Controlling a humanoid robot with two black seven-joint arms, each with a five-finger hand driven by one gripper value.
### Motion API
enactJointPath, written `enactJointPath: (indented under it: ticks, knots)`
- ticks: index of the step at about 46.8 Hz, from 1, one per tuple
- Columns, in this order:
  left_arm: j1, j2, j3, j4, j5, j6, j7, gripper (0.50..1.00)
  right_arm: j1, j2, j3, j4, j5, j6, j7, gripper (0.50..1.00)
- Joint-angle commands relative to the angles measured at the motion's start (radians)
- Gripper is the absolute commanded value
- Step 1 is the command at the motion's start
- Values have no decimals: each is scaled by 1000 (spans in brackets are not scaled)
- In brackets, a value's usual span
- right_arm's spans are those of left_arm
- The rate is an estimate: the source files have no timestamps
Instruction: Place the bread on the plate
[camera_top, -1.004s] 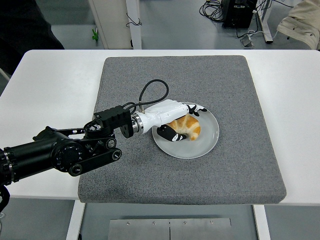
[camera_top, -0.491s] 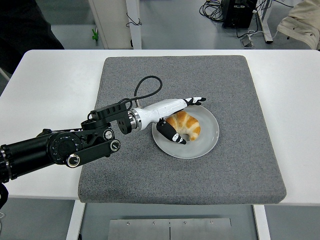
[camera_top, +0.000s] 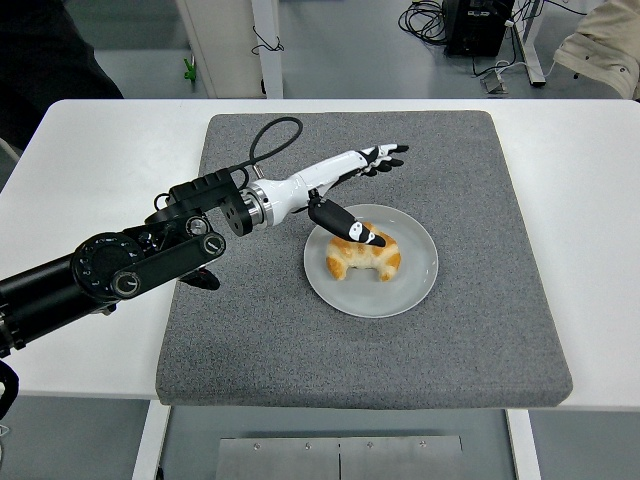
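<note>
Bread (camera_top: 363, 256) sits on the plate (camera_top: 415, 283), a curved croissant lying left of the plate's centre. Plate rests on the grey mat (camera_top: 480, 200), roughly mid-mat. Left hand (camera_top: 345, 190) is released, holding nothing: fingers (camera_top: 385, 158) stretched out straight over the mat just past the plate's far rim, thumb (camera_top: 340, 223) angled down over the bread's far-middle and right part; can't tell if the thumb tip touches it. Left arm (camera_top: 150, 260) comes in from the left edge across the mat's left side, cable (camera_top: 268, 135) looping near the wrist. Mat lies on the white table (camera_top: 90, 170), closer to the near edge.
</note>
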Motion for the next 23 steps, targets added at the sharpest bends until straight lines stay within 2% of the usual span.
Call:
enactJointPath:
  ticks: [1,11,18,23]
  knots:
    - [4,9,-15,2,-84,1,-2,968,0,0,0,0,0,1,0,1000]
    - [18,39,-37,5,-233,17,-4,968,0,0,0,0,0,-1,0,1000]
    - [45,46,-107,6,-291,22,-4,968,0,0,0,0,0,1,0,1000]
    - [81,48,-179,6,-311,57,-4,968,0,0,0,0,0,1,0,1000]
